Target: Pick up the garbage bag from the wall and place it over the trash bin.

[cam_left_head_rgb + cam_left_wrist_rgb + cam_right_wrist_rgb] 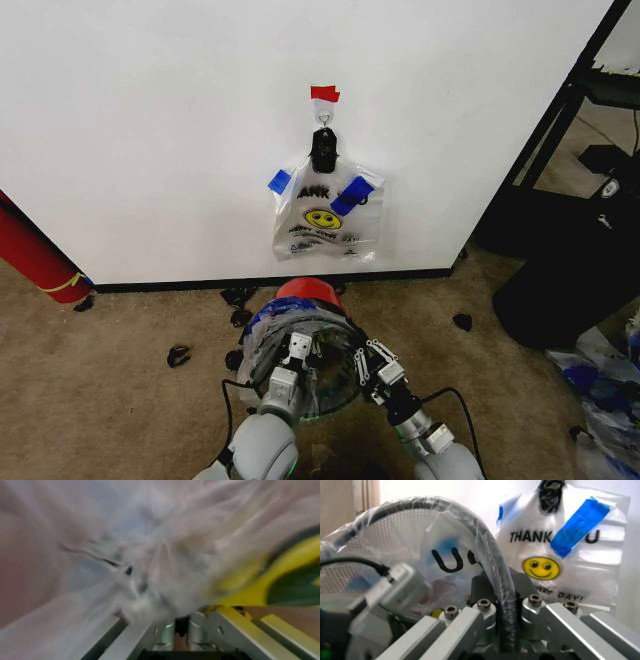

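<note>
The garbage bag [300,350], thin crinkly see-through plastic, is draped over the round dark mesh trash bin [308,292] on the carpet below the white wall [150,130]. Left hand [296,352] and right hand [372,362] both touch the film at the rim; both are shut. A similar smiley bag [326,215] hangs above from a black clip [323,148].
</note>
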